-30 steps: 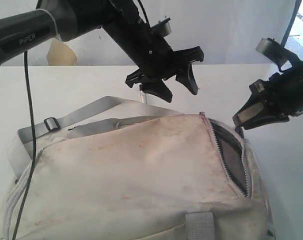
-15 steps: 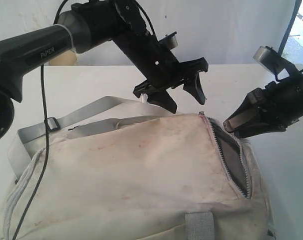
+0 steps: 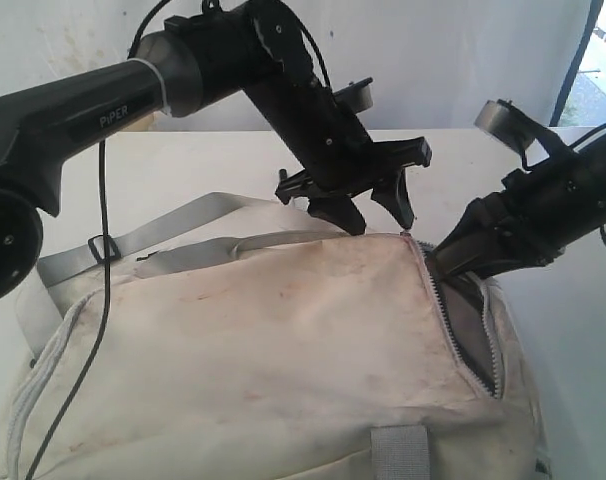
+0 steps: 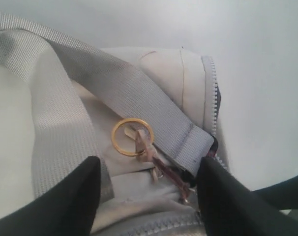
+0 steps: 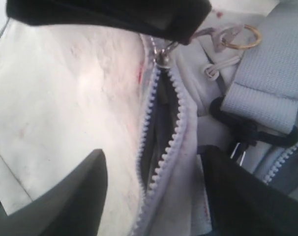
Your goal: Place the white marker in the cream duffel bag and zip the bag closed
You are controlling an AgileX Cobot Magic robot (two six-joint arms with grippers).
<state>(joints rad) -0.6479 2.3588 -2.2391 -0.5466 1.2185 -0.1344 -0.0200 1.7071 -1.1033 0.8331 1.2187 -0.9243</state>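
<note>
The left gripper [image 3: 380,222] hangs with its jaws spread wide and nothing pinched, its fingertips just above the upper end of the cream duffel bag [image 3: 283,340], which lies on the white table [image 3: 183,165]. In its wrist view a grey webbing strap [image 4: 119,93] runs across the gap between the two fingers, and a gold ring [image 4: 132,137] lies between them on the cream fabric just ahead of the tips. The right gripper [image 5: 154,157] is also spread apart and holds nothing. Its fingers stand either side of the grey zipper [image 5: 171,142], which gapes between them over dark lining (the two rows of teeth are parted along the whole stretch in view). The metal zipper pull [image 5: 163,58] sits ahead of the right fingertips, right under one black finger of the left gripper. A black clip [image 5: 247,130] on the strap lies just beside the right gripper's outer finger. The white marker lies on the table beyond the bag, mostly hidden behind the left gripper.
</note>
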